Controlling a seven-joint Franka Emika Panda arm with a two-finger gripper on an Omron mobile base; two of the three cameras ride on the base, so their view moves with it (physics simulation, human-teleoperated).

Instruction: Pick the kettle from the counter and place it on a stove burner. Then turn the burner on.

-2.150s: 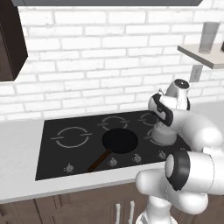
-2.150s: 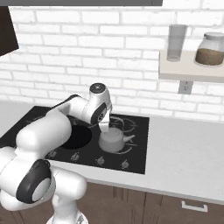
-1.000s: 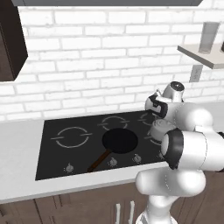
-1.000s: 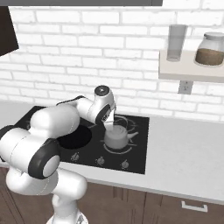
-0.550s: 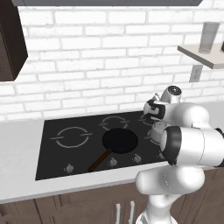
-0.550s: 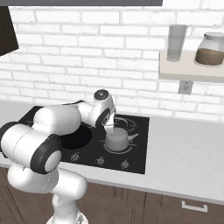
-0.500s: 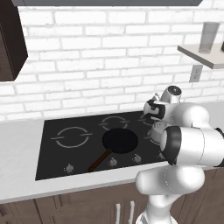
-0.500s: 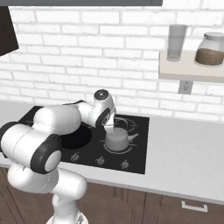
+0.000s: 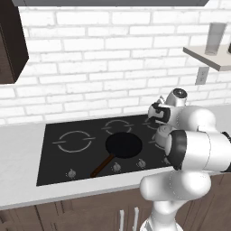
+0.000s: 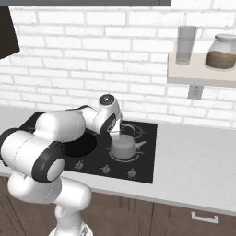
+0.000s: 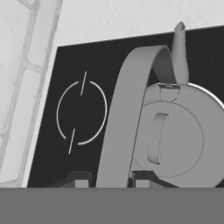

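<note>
The silver-grey kettle (image 10: 123,147) stands upright on the front right stove burner (image 10: 134,157) of the black cooktop, spout pointing right. My gripper (image 10: 115,133) hangs straight down over it, at the top of its arched handle (image 11: 131,100). In the hand view the kettle (image 11: 175,135) sits close below, and the handle passes between my fingertips (image 11: 78,179) with a thin gap on the left side. The gripper (image 11: 108,180) looks open around the handle. In the left base view my hand (image 9: 156,113) shows and my arm covers the kettle.
A black frying pan (image 9: 123,145) sits mid-cooktop, its handle toward the front knobs (image 9: 116,167). A free burner (image 11: 82,114) lies behind the kettle's. Pale counter (image 10: 198,156) stretches right. A wall shelf (image 10: 203,76) holds a glass and a jar.
The kettle has been lowered onto the front right burner. My hand has kept over its handle while the arm's elbow and upper links swung around.
</note>
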